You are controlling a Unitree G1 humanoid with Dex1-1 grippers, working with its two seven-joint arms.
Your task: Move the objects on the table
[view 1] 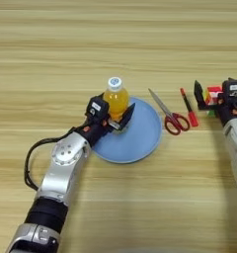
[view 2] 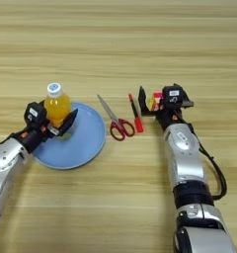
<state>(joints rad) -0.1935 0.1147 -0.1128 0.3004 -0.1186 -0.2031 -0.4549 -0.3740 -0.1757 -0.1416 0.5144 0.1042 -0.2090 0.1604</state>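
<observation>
1. The table (view 1: 118, 44) is a wide light wooden top with plank grain running across, and it fills both views.
2. A round light-blue plate (view 1: 140, 141) lies near the middle of the table.
3. The juice bottle (view 1: 116, 99), orange with a white cap, stands upright on the plate's far left part.
4. The left gripper (view 1: 116, 117) is at the bottle's lower body, one black finger on each side of it. The fingers are opening around the bottle, letting it go, and the bottle's base is hidden behind them.
5. The scissors (view 1: 171, 116) lie flat on the table just to the right of the plate, red handles toward the robot and closed blades pointing away and to the left.
6. The pen (view 1: 188, 107), slim, red and black, lies just right of the scissors, roughly parallel to the blades, apart from them.
7. The puzzle cube (view 1: 214, 95) sits to the right of the pen, with red, white and green faces showing.
8. The right gripper (view 2: 151, 105) is at the cube: one black finger stands on the cube's left side and the rest of the gripper on its right, so the cube sits between the fingers. Whether they press it I cannot tell.
</observation>
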